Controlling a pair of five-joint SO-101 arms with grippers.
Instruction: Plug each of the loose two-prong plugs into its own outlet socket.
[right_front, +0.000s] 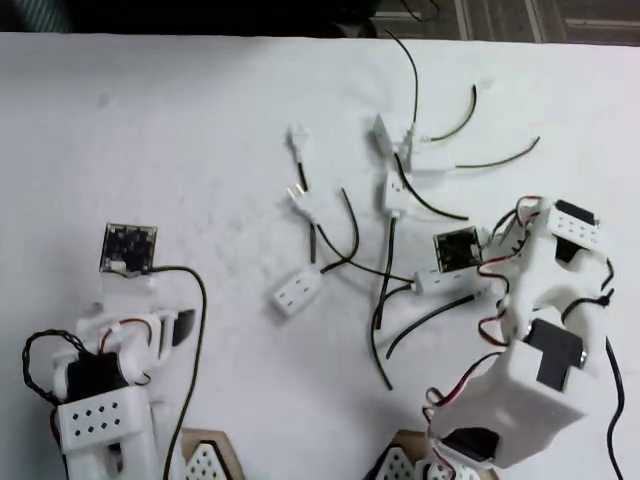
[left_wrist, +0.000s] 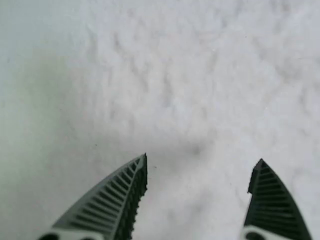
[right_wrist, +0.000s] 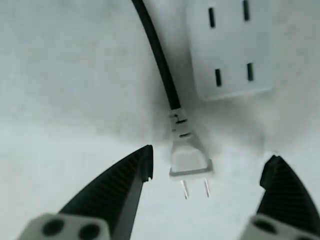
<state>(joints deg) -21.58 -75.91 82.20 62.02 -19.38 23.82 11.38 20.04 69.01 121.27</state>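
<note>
In the right wrist view a white two-prong plug (right_wrist: 189, 162) lies on the table with its prongs toward the camera and a black cord (right_wrist: 157, 55) running away from it. It sits between the spread fingers of my right gripper (right_wrist: 212, 152), which is open and touches nothing. A white outlet block (right_wrist: 230, 47) with slot pairs lies just beyond the plug. My left gripper (left_wrist: 202, 160) is open over bare white table. In the high view two loose plugs (right_front: 298, 140) (right_front: 303, 203) and outlet blocks (right_front: 296, 292) (right_front: 396, 190) lie mid-table.
The left arm (right_front: 110, 370) stands at the front left, apart from the cords. The right arm (right_front: 530, 320) stands at the front right. Black cords (right_front: 380, 300) cross and loop between the outlet blocks. Another outlet block (right_front: 395, 132) lies at the back.
</note>
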